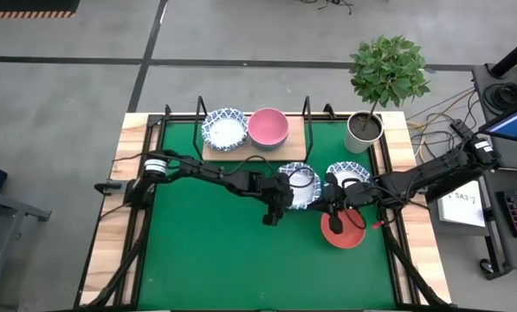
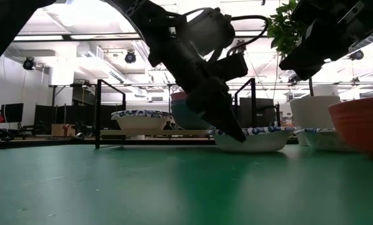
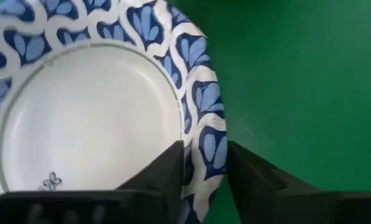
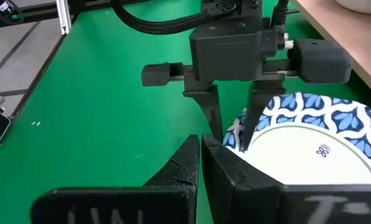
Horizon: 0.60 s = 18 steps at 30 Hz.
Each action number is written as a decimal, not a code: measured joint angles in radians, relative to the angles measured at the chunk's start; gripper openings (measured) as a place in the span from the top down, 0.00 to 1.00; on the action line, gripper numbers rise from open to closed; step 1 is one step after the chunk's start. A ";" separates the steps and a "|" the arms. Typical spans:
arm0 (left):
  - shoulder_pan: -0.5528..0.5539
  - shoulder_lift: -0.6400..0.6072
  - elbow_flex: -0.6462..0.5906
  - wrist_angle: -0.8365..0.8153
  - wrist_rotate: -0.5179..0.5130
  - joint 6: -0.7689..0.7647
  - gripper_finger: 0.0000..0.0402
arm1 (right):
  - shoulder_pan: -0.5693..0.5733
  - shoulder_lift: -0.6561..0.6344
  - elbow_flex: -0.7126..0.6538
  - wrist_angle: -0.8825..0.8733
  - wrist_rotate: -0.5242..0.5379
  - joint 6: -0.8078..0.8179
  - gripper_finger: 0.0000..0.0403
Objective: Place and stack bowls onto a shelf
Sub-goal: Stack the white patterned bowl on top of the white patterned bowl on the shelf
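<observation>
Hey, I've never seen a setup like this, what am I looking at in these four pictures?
Two robot arms work over a green mat. One camera looks down from above, one sits at table height, and one rides on each wrist. On the shelf sit a patterned bowl and a pink bowl. The left gripper has its fingers astride the rim of another patterned bowl, one inside, one outside. The right gripper is shut, holding nothing, beside a red bowl. A potted plant stands in the corner.

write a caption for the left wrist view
Left gripper straddling the rim of a patterned bowl on the green mat.
</observation>
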State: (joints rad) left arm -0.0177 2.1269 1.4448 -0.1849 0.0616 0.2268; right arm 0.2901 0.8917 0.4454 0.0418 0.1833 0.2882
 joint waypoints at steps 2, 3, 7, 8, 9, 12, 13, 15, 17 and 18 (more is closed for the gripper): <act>0.000 0.000 0.000 -0.004 0.000 0.001 0.82 | 0.000 0.000 0.000 -0.001 0.000 0.000 0.98; 0.000 0.000 0.000 -0.007 -0.001 0.001 0.86 | 0.000 0.000 0.000 0.000 0.000 0.000 0.98; 0.000 -0.005 0.001 -0.023 -0.004 0.002 0.98 | 0.000 0.000 0.000 0.000 0.000 0.000 0.98; 0.000 -0.011 0.001 -0.034 -0.003 0.002 0.98 | 0.000 0.000 0.000 0.000 0.000 0.000 0.98; 0.000 -0.020 0.001 -0.051 -0.002 0.002 0.98 | 0.000 0.000 0.000 -0.001 0.000 0.000 0.98; -0.004 -0.067 0.000 -0.121 0.006 0.006 0.98 | 0.000 0.000 0.000 -0.001 0.000 0.000 0.98; -0.005 -0.092 0.000 -0.153 0.009 0.009 0.99 | 0.000 0.000 0.000 0.000 0.000 0.000 0.98; -0.008 -0.149 0.000 -0.219 0.010 0.010 0.99 | 0.000 0.000 0.000 0.000 0.000 0.000 0.98; -0.011 -0.219 0.000 -0.296 0.010 0.010 0.99 | 0.000 0.000 0.000 -0.001 0.000 0.000 0.98; -0.013 -0.258 0.000 -0.333 0.010 0.010 1.00 | 0.000 0.000 0.000 0.000 0.000 0.000 0.98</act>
State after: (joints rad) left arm -0.0312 1.8686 1.4449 -0.5179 0.0715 0.2371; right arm 0.2901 0.8917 0.4450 0.0417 0.1833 0.2882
